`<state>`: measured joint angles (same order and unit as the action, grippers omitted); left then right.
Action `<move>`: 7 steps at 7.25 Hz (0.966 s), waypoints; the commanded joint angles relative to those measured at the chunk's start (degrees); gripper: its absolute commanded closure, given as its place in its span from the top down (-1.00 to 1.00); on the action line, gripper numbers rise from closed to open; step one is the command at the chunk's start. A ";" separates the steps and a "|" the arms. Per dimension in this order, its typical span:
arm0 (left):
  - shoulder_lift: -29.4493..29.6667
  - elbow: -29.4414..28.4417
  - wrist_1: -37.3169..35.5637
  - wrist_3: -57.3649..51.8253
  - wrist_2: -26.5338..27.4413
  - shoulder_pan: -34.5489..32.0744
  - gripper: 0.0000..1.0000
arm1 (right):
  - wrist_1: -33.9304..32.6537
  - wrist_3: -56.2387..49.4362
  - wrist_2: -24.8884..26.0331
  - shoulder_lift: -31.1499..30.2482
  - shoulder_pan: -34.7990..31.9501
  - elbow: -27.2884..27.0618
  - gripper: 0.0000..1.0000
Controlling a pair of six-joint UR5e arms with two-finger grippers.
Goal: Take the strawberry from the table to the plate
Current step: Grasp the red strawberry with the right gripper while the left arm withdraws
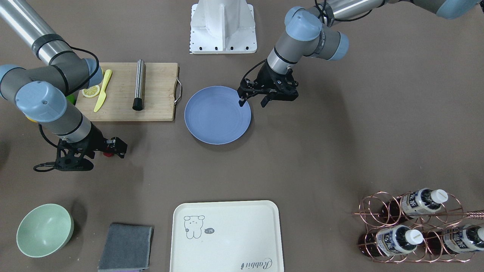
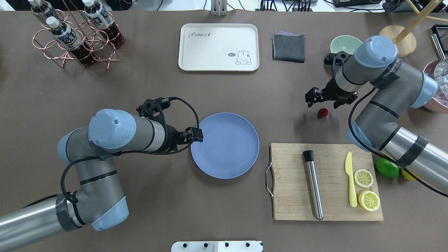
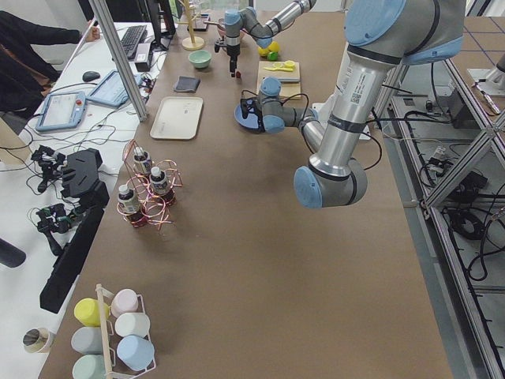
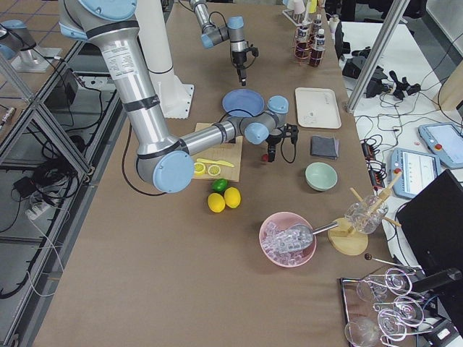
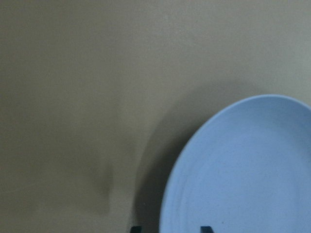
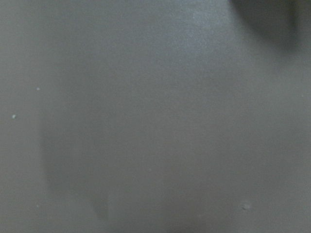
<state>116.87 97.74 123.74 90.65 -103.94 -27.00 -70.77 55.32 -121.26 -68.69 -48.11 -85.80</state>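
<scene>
Surface [image 2: 224,91] is lying flat, matte grey-brown, carrying everything. Plate [image 2: 224,145] is sitting mid-surface: round, shallow, matte blue, faint rings, nothing in it. Left tool [image 2: 196,135] is hovering at the plate's left rim, fingers spread, holding nothing. Right tool [image 2: 323,100] is hanging just over the berry, fingers looking parted and holding nothing; its wrist view is showing only blurred bare surface. Strawberry [image 2: 323,112] is lying on the surface, well apart from the plate on its right, between the right tool and the wooden board [image 2: 325,182]. It is tiny, dark red, roundish, bumpy. Judging: light, soft, bruising easily, likely rolling if nudged. Gripping across its widest middle and closing gently is looking best.
</scene>
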 commanded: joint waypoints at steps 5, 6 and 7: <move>-1.64 4.12 -2.45 -0.12 -0.21 -1.65 0.96 | -0.25 -0.65 0.32 -0.56 1.35 -0.51 -1.00; -2.52 5.08 -2.45 -0.12 -0.21 -1.65 0.96 | -0.33 -0.74 0.23 -0.65 1.35 -0.69 -1.00; -3.57 6.48 -2.45 -0.12 -0.39 -1.65 0.96 | -1.90 -0.65 -0.55 -0.22 0.39 -3.12 -1.00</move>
<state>114.47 102.70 121.31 90.53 -104.19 -28.59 -71.39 54.63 -121.17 -69.21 -47.01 -86.89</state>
